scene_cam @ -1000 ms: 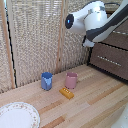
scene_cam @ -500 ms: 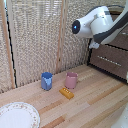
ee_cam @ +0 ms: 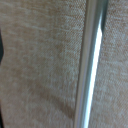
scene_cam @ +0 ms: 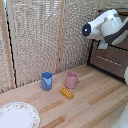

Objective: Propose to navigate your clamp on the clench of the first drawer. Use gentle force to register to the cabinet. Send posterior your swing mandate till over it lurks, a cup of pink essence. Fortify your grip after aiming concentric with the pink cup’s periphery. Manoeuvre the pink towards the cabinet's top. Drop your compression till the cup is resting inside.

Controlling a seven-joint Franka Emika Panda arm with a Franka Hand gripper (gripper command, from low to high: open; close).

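Two-fingered pincer hidden behind bulky white arm [scene_cam: 107, 26]; opening cannot be told. Slim silver bar handle [ee_cam: 91, 65] close ahead, blurred.

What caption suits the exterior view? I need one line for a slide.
White robot arm reaches toward the dark cabinet, while pink cup, blue cup and yellow block sit on the wooden table.

The exterior view looks down from in front across the light wooden table [scene_cam: 95, 100], taking in the bulky white robot arm [scene_cam: 105, 27] before the large dark brown wooden cabinet [scene_cam: 111, 60]. The wrist view, pressed very close, faces a slim silver bar handle [ee_cam: 92, 60] on brown wood grain; both views share that cabinet front.
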